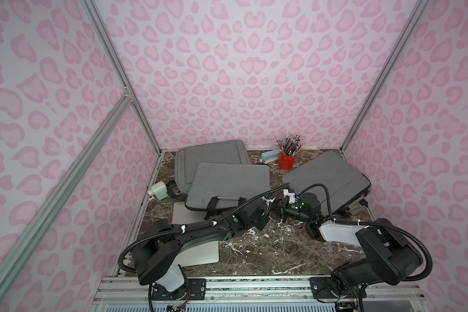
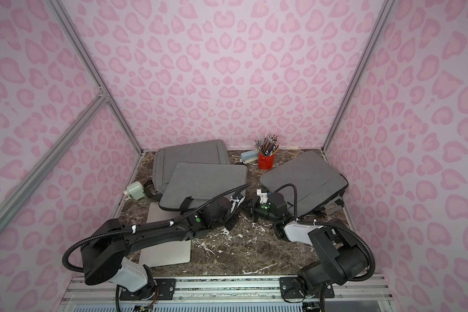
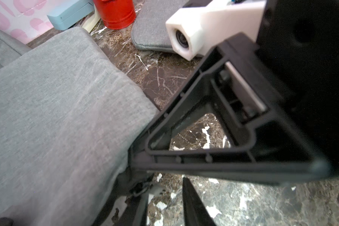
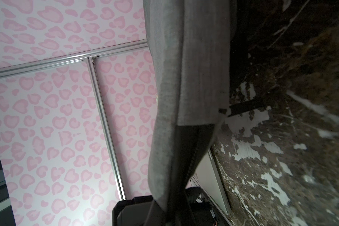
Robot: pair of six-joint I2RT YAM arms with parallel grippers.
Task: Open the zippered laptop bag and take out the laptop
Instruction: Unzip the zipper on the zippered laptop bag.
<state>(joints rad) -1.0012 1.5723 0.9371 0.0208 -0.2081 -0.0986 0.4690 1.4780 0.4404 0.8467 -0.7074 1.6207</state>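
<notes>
A grey zippered laptop bag (image 1: 227,183) (image 2: 206,181) with black handles lies in the middle of the marble table. Both grippers meet at its front right corner. My right gripper (image 1: 281,208) (image 4: 164,207) is shut on the bag's corner fabric (image 4: 184,78), with the dark zipper track (image 4: 194,156) running into the jaws. My left gripper (image 1: 273,207) (image 3: 164,187) stands open, marble showing between its fingers (image 3: 192,203). The metal zipper pull (image 3: 142,190) lies at the tip of one finger. A silver laptop (image 1: 197,256) (image 2: 165,254) lies flat on the table under my left arm.
Another grey bag (image 1: 208,154) lies behind the middle one, and a further one (image 1: 327,178) at the right. A red cup of pencils (image 1: 287,160) and a light blue box (image 1: 270,156) stand at the back. A pale green sharpener (image 1: 158,191) sits by the left wall.
</notes>
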